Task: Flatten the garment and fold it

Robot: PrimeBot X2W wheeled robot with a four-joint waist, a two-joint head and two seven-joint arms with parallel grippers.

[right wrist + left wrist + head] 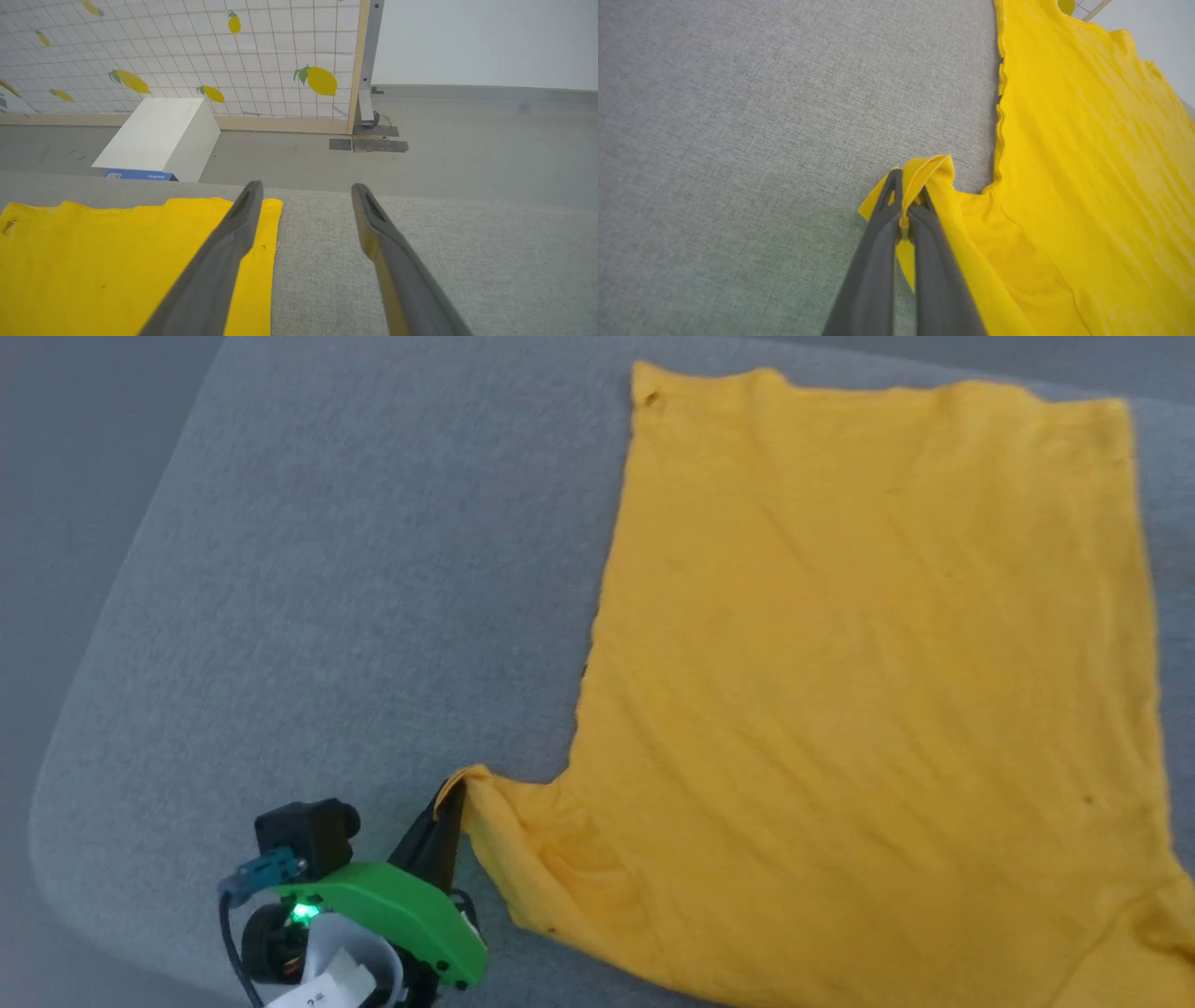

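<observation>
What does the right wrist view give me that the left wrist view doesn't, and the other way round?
Right wrist view: the right gripper, fingers wide apart with nothing between them, over the grey surface at the garment edge, plus a white box on the floor beyond. Left wrist view: the left gripper shut on the garment's sleeve tip, bunching it. Both: the yellow garment lying spread on the grey surface.

A white box (159, 135) sits on the grey floor (467, 140) before a lemon-print gridded panel (187, 56).
</observation>
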